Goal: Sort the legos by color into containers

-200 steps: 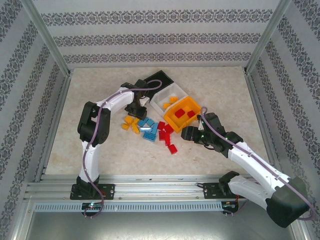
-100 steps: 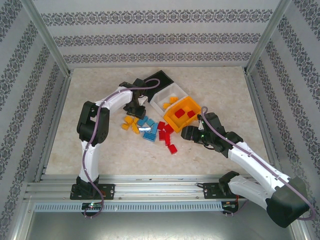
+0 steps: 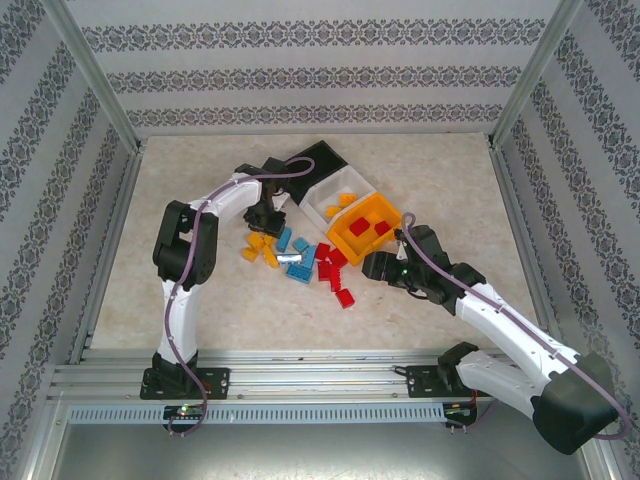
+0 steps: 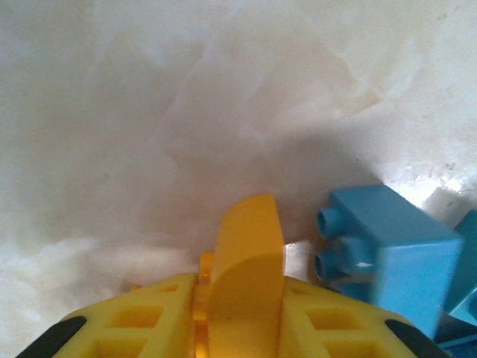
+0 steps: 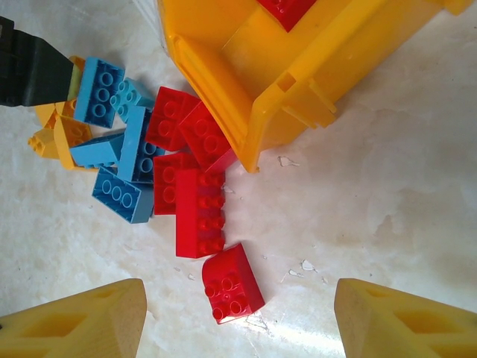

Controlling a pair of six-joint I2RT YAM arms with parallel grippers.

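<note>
Loose legos lie mid-table: orange-yellow ones [image 3: 260, 247], blue ones [image 3: 296, 256] and red ones [image 3: 334, 272]. My left gripper [image 3: 262, 214] hangs at the pile's far left edge. In the left wrist view it [image 4: 246, 306] is shut on a curved orange-yellow lego [image 4: 250, 246], with a blue lego [image 4: 387, 246] just to the right. My right gripper [image 3: 372, 268] stands open beside the red bricks; in its wrist view the gripper [image 5: 238, 328] is above a rounded red lego [image 5: 232, 283]. The containers stand in a row: black [image 3: 330, 155], white [image 3: 357, 179], orange [image 3: 345, 242].
The orange bin [image 5: 298, 67] has red bricks [image 3: 360, 227] inside, and the white bin has orange-yellow ones [image 3: 345, 201]. Patterned walls and metal frame posts enclose the table. Bare tabletop lies to the left of the pile and in front of it.
The left gripper has closed on the orange-yellow lego and shifted slightly left and away from the blue bricks. The right arm has stayed put.
</note>
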